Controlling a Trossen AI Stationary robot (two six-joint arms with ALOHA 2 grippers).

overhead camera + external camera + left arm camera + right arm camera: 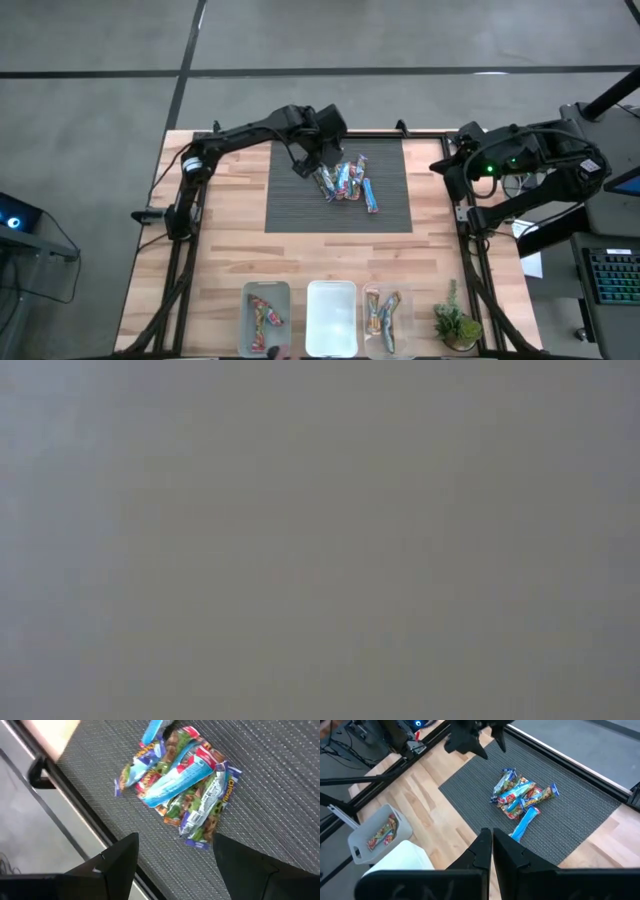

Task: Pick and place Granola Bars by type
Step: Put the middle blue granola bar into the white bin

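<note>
You see the left gripper (318,172), jaws apart, holding nothing, hovering at the bars (350,183) heaped on the mat (300,210). Your right gripper (491,845), jaws together, waits off the mat's right edge. More bars lie in two bins (266,300) below the mat.

The low view is a uniform grey blur showing nothing. In the pile of granola bars (180,785), lower bars lie partly covered by upper ones. The left bin (266,318) is cut off at the bottom edge.
</note>
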